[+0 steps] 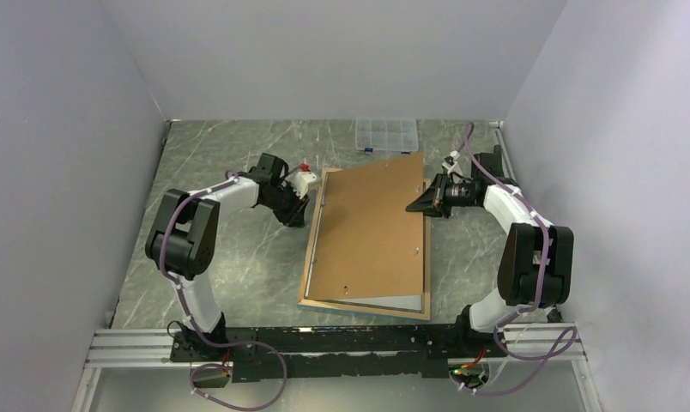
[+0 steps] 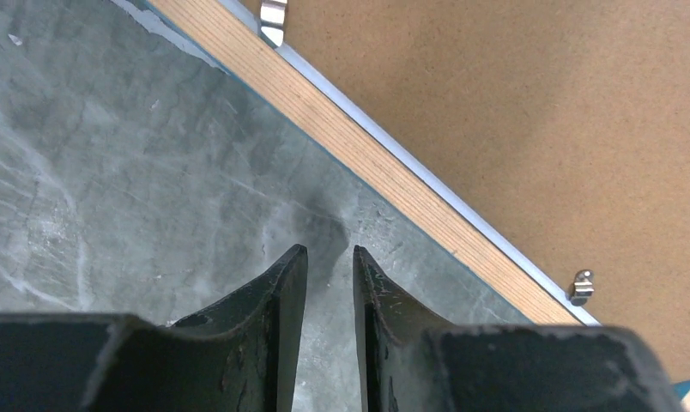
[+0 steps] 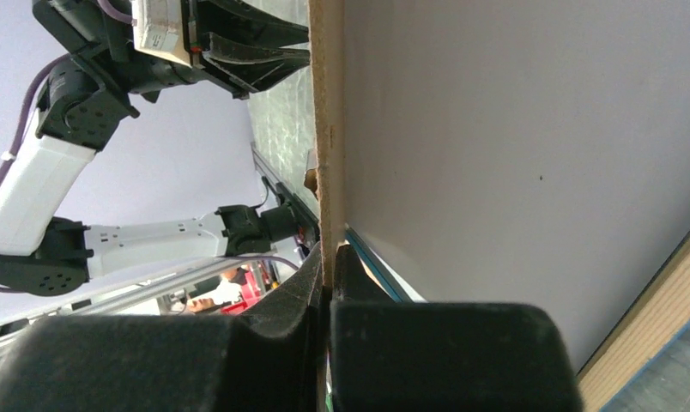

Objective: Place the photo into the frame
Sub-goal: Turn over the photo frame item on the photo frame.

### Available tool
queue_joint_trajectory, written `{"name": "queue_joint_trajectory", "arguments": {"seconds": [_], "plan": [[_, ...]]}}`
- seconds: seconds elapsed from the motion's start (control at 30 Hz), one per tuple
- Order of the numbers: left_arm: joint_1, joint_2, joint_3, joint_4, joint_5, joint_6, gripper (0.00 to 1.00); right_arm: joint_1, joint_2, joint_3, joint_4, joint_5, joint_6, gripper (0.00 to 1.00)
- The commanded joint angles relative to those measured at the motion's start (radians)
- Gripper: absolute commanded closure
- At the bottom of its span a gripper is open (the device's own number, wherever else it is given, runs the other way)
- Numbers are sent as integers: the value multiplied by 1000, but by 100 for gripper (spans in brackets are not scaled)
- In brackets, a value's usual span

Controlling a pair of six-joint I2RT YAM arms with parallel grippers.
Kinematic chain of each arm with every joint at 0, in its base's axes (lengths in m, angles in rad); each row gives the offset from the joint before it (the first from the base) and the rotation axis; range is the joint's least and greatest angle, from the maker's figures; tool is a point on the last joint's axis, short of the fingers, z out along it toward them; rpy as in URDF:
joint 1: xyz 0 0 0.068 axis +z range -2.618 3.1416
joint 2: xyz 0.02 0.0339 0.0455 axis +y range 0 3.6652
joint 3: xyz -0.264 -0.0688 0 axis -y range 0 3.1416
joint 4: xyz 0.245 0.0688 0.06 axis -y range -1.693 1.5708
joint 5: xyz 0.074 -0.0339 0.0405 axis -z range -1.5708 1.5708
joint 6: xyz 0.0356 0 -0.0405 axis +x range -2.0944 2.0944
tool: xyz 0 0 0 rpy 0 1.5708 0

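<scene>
The frame [image 1: 311,257] lies face down at the table's middle, its tan wood rear side up. A brown backing board [image 1: 372,227] rests tilted over it, right edge raised. My right gripper [image 1: 413,206] is shut on that raised edge; in the right wrist view the jaws [image 3: 327,249] pinch the thin board [image 3: 327,129]. A pale sheet [image 1: 384,302] shows in the frame below the board's near edge; I cannot tell if it is the photo's back. My left gripper [image 2: 330,251] hovers over bare table beside the frame's left rail [image 2: 367,154], narrowly open and holding nothing.
A clear compartment box [image 1: 386,134] stands at the back of the table. Two small metal clips [image 2: 582,286] sit along the frame's inner edge near the left gripper. Grey walls close in on both sides, and the arms' mounting rail [image 1: 324,348] runs along the near edge.
</scene>
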Motion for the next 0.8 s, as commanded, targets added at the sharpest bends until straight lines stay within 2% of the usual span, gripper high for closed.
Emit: {"name": "queue_joint_trajectory", "arguments": {"seconds": [0.0, 0.27, 0.6, 0.77], "plan": [[-23, 28, 42, -15, -38, 5, 68, 7, 15, 57, -59, 44, -68, 100], [-47, 56, 61, -46, -67, 26, 75, 37, 3, 13, -38, 175, -50, 100], [-63, 30, 44, -60, -48, 42, 81, 56, -14, -43, 0, 265, -21, 100], [-76, 21, 31, -68, -31, 47, 86, 67, -28, -81, 42, 333, 10, 91]]}}
